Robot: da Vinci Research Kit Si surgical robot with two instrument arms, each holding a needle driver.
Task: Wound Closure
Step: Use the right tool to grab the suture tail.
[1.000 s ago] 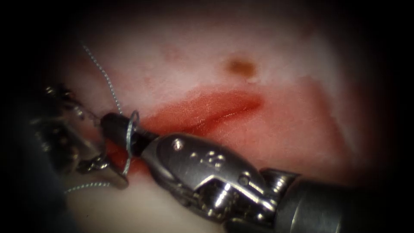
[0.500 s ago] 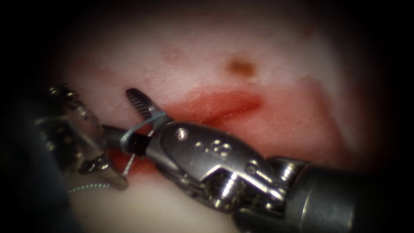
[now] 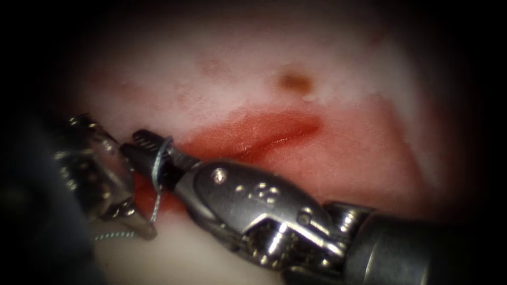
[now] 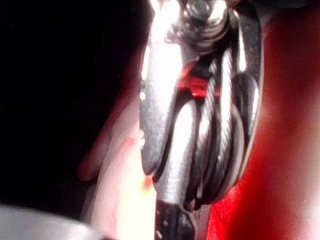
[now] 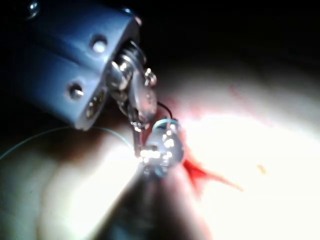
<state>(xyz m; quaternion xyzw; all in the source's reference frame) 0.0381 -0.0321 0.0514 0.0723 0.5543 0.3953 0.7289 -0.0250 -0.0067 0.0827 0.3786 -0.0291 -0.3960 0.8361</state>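
Thread looping the right pincer at the left end of an open cut

Nearest, the right pincer (image 3: 142, 148) is reaching in from the right with a loop of thread (image 3: 157, 166) lying round its tip; I cannot tell whether it is apart or together, or gripping anything. From the loop the thread is running down to the left pincer (image 3: 147, 228), which is looking clamped together on it, with the tail trailing off to the left over pale tissue (image 3: 174, 253). Both are working at the left end of the cut (image 3: 264, 134), which is lying open beyond them, wet with red fluid (image 3: 348, 153), with no stitch showing across it. Farther back a brown spot (image 3: 294, 82) is sitting on the tissue. Judging by this, a knot is being formed at that end and most of the closure is remaining.
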